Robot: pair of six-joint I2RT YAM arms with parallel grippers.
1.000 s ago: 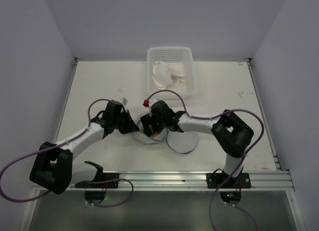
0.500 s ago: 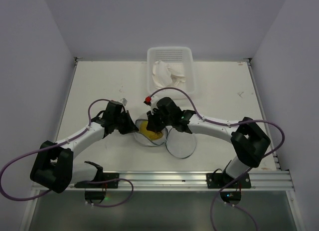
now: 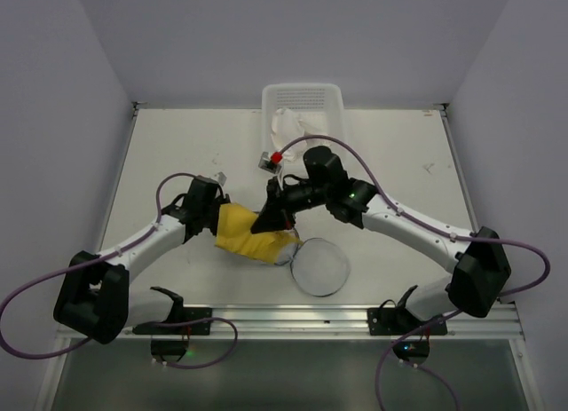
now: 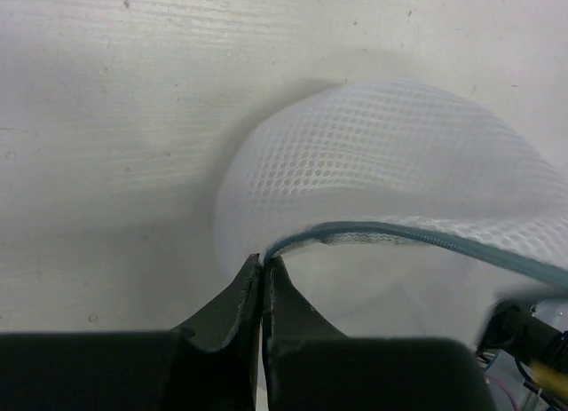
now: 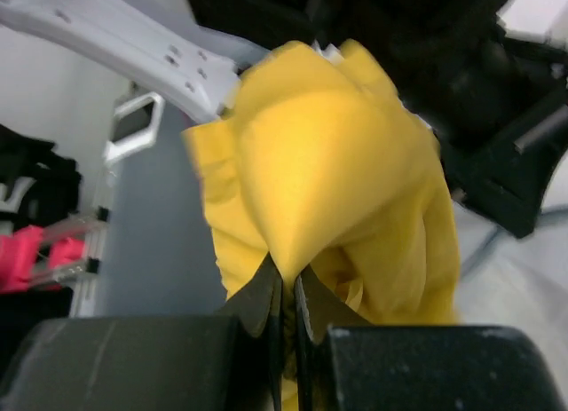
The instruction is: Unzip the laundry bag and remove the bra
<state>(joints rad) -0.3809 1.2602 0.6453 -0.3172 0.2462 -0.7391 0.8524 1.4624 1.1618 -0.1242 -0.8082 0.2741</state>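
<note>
The yellow bra (image 3: 244,235) hangs half out of the laundry bag (image 3: 319,267), a round pouch of white mesh with a dark zip rim lying open near the table's front. My right gripper (image 3: 264,222) is shut on a fold of the bra (image 5: 328,162), pinched between the fingertips of that gripper (image 5: 286,276). My left gripper (image 3: 220,223) is at the bag's left side. In the left wrist view this gripper (image 4: 264,258) is shut on the blue-grey zip rim (image 4: 399,236), with the mesh dome (image 4: 382,171) bulging beyond it.
A white plastic basket (image 3: 302,98) with white cloth in it stands at the back middle of the table. A small red and white part (image 3: 272,159) of the right arm's cable sits above the grippers. A metal rail (image 3: 337,318) runs along the front edge.
My right gripper has shut on the yellow bra inside the bag and drawn it up and out. The right arm has stretched out. The left gripper stays shut on the rim.
</note>
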